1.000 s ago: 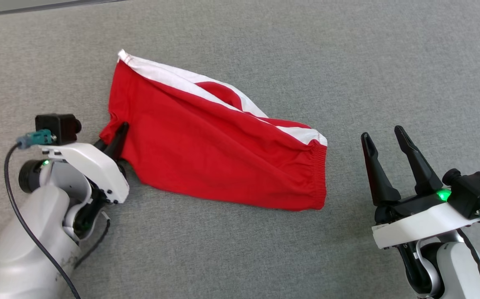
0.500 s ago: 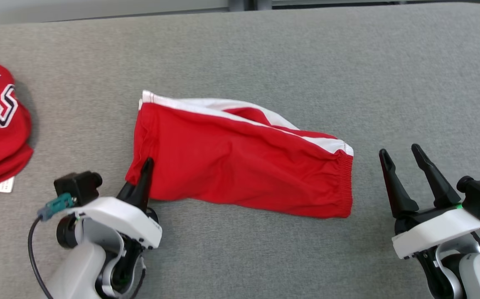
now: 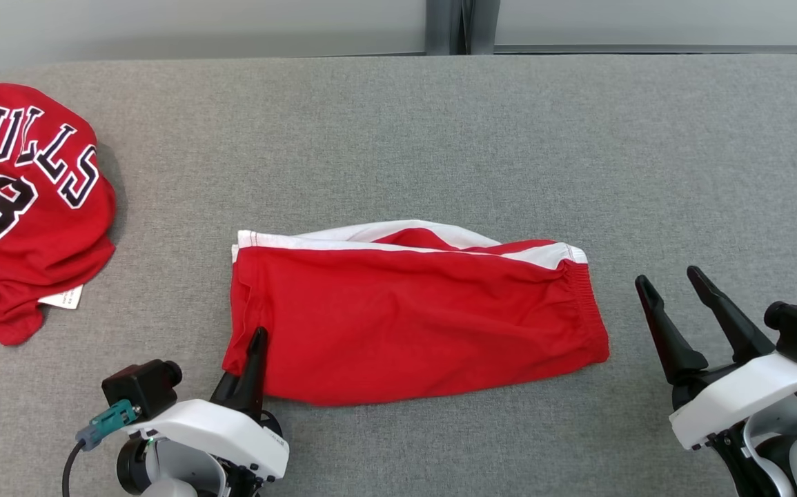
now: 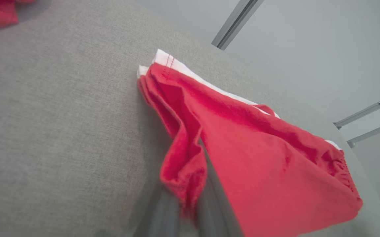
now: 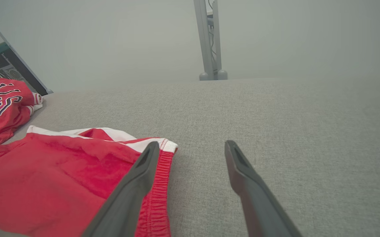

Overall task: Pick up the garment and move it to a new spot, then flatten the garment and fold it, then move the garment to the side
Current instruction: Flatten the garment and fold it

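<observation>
The garment (image 3: 412,317) is a pair of red shorts with white side stripes, lying folded and nearly flat across the grey surface, waistband to the right. My left gripper (image 3: 257,338) is shut on its near left corner. In the left wrist view the red cloth (image 4: 259,154) bunches between the fingers (image 4: 163,214). My right gripper (image 3: 667,276) stands open just right of the waistband, with nothing between its fingers. The right wrist view shows the right gripper (image 5: 192,144) open, its left finger over the waistband edge of the shorts (image 5: 51,174).
A crumpled red jersey (image 3: 25,200) with black and white lettering lies at the far left and also appears as the jersey (image 5: 2,105) in the right wrist view. The grey padded surface (image 3: 439,138) ends at a far edge, with a wall and a metal post (image 3: 450,27) behind it.
The head camera has tilted up, bringing the jersey and far edge into view. The left gripper keeps its hold on the corner. The shorts have swung from slanting to level.
</observation>
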Available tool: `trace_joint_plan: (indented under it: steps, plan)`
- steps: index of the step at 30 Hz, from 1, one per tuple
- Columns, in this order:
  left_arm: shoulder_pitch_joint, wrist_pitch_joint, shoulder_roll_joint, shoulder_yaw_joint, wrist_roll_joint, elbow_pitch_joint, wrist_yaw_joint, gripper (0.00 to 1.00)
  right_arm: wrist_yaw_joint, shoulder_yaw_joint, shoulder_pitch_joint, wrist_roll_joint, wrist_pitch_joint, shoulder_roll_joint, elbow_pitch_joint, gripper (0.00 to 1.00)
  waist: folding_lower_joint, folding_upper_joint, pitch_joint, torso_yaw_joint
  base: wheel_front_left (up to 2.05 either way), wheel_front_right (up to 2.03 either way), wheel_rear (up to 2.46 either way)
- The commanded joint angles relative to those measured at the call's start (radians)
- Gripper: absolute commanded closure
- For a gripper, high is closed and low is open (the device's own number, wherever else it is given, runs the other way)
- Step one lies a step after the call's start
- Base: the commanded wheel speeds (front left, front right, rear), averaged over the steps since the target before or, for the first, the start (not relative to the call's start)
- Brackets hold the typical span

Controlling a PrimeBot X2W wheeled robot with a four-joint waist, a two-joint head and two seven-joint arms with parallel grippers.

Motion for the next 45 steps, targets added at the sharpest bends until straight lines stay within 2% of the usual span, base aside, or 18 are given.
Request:
trace_joint_plan:
  steps: [1,2,3,6,18,24,32,33,34,37,39,45]
  plan:
    - [0.008,-0.016,-0.003,0.007,-0.004,0.01,-0.006,1.0,0.0,0.004,0.008,0.009,0.008,-0.004,-0.005,0.0,0.0,0.0,-0.005,0.003,0.0,0.0,0.0]
    - [0.005,-0.027,-0.001,0.004,0.004,0.016,-0.016,1.0,0.0,0.008,0.009,0.012,0.011,-0.002,-0.003,0.0,0.0,0.0,-0.007,0.004,0.0,0.0,0.0]
    - [0.0,-0.039,-0.004,0.005,0.006,0.027,-0.024,0.92,0.0,0.015,0.009,0.017,0.012,0.001,0.0,0.0,0.0,0.0,-0.01,0.005,0.0,0.0,0.0]
    - [-0.022,-0.088,0.006,-0.003,0.045,0.071,-0.039,0.0,0.0,0.028,0.009,0.038,0.014,0.016,0.021,0.0,0.0,0.0,-0.022,0.008,0.0,0.0,0.0]
    - [-0.043,-0.163,0.052,0.004,0.185,0.129,-0.007,0.0,0.0,0.021,0.025,0.084,0.0,0.072,0.164,0.0,0.0,0.0,-0.065,0.07,0.0,0.0,0.0]
    - [-0.027,-0.167,0.059,0.011,0.212,0.097,0.009,0.0,0.0,-0.006,0.008,0.131,0.016,0.092,0.249,0.0,0.0,0.0,-0.073,0.125,0.0,0.0,0.0]
    - [-0.018,-0.17,0.048,0.008,0.215,0.074,0.017,0.0,0.0,-0.046,-0.025,0.254,0.029,0.123,0.357,0.0,0.0,0.0,-0.068,0.199,0.0,0.0,0.0]
    - [-0.017,-0.17,0.048,0.009,0.215,0.073,0.016,0.0,0.0,-0.05,-0.028,0.273,0.027,0.126,0.366,0.18,0.0,0.0,-0.067,0.204,0.0,0.0,0.0]
    - [-0.015,-0.171,0.048,0.01,0.215,0.072,0.016,0.0,0.0,-0.055,-0.032,0.293,0.024,0.128,0.376,0.5,0.0,0.0,-0.067,0.208,0.0,0.0,0.0]
    - [-0.01,-0.171,0.048,0.013,0.215,0.069,0.017,0.0,0.0,-0.064,-0.049,0.338,0.008,0.135,0.405,0.72,0.0,0.0,-0.066,0.217,0.0,0.0,0.0]
    - [-0.008,-0.172,0.048,0.015,0.217,0.068,0.019,0.0,0.0,-0.066,-0.06,0.359,-0.007,0.138,0.424,1.0,0.0,0.0,-0.066,0.219,0.0,0.0,0.0]
    - [-0.007,-0.174,0.049,0.025,0.218,0.061,0.023,0.0,0.001,-0.042,-0.091,0.423,-0.008,0.138,0.448,1.0,0.0,0.0,-0.063,0.202,0.0,0.0,0.0]
